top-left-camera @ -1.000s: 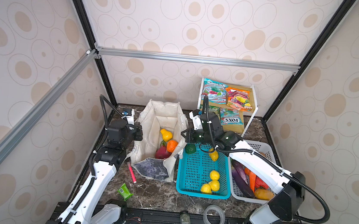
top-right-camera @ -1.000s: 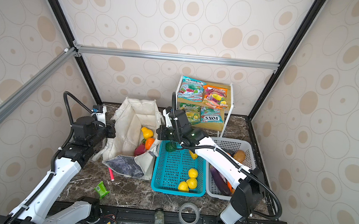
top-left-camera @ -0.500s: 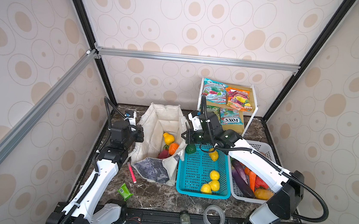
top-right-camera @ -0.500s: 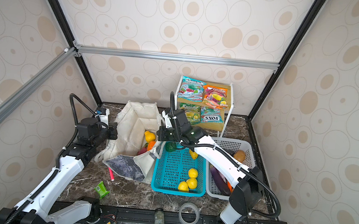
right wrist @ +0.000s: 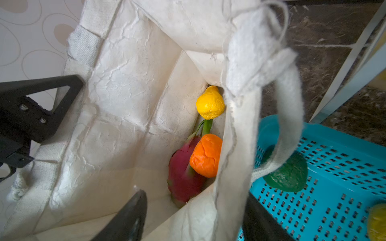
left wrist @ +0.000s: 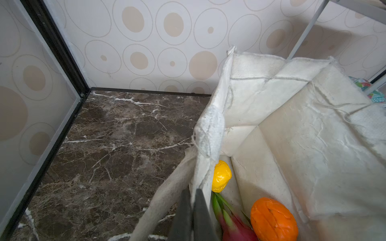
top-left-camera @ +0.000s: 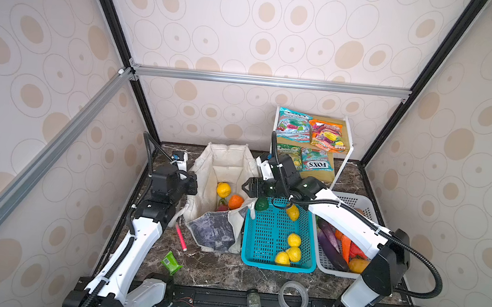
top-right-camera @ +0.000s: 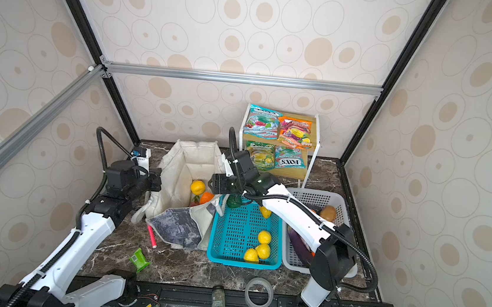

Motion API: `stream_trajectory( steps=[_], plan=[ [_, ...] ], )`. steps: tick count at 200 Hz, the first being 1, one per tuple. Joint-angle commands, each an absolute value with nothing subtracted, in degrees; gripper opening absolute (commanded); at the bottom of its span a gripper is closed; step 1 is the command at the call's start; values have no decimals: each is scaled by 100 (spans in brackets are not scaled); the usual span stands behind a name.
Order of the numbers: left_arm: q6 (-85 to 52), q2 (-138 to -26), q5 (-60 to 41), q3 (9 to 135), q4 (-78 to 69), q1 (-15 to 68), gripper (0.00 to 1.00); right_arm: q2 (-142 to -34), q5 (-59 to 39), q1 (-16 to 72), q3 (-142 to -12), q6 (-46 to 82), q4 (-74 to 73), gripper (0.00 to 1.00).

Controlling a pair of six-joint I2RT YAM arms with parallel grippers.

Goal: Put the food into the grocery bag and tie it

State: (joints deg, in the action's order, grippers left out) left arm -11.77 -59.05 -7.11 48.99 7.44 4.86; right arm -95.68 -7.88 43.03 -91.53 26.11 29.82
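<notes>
Fabric of grocery bag [top-left-camera: 225, 164] soft, floppy, light: take at rim or strap. Bag stands open on desk [top-left-camera: 226, 277] beside teal basket [top-left-camera: 274, 264]; yellow, orange, pink food [right wrist: 210, 104] inside. On rim away from basket, left end effector [left wrist: 193, 195] clenched on cloth. Opposite, right end effector [top-left-camera: 250, 189], clenched second ago, now released, jaws astride basket-side rim.

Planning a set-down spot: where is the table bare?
Bare table: back-left corner between back wall and grocery bag; front strip between green packet and tape roll. Crowded: right side, teal basket beside white basket, shelf behind.
</notes>
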Motion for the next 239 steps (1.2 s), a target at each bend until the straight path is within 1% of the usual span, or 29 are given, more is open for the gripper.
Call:
stream_trajectory(
  steps=[1, 11, 27, 47, 66, 92, 107, 119, 128, 139, 152, 170, 223, 239],
  plan=[
    [-1163, -5747, -785, 4948, 356, 448, 0, -9034, -220, 4282, -10010, 2035, 3716, 100],
    [-1137, -5694, -757, 4898, 336, 439, 0, -8931, 19, 4259, -10254, 1850, 3923, 100],
    [-1111, -5611, -782, 4833, 369, 403, 0, -8757, 37, 4095, -10513, 1547, 4123, 100],
    [-1109, -5555, -821, 4769, 375, 371, 0, -8601, -71, 3567, -10657, 1659, 4083, 100],
    [-1143, -5488, -893, 4685, 355, 370, 0, -8684, -204, 3127, -11004, 1707, 4186, 99],
    [-1187, -5488, -989, 4626, 305, 373, 0, -9038, -97, 2718, -11381, 1850, 4078, 93],
    [-1206, -5549, -1067, 4633, 308, 376, 0, -9360, -235, 2561, -11704, 2003, 4081, 89],
    [-1209, -5581, -1081, 4641, 328, 374, 0, -9610, -266, 2510, -11961, 2121, 4097, 84],
    [-1191, -5581, -1056, 4651, 343, 372, 0, -9805, -139, 2509, -12193, 2143, 4243, 82],
    [-1177, -5565, -1013, 4658, 370, 373, 0, -9986, 171, 2500, -12369, 2169, 4370, 82],
    [-1170, -5524, -984, 4640, 353, 371, 0, -10112, 587, 2490, -12425, 2162, 4444, 80],
    [-1174, -5503, -983, 4616, 337, 371, 0, -10175, 788, 2429, -12338, 2173, 4456, 79],
    [-1203, -5563, -1063, 4626, 342, 371, 0, -9783, 699, 2163, -11574, 2202, 3995, 78],
    [-1196, -5575, -1080, 4628, 342, 377, 0, -9864, 389, 2002, -11610, 2312, 4034, 78]
  ],
)
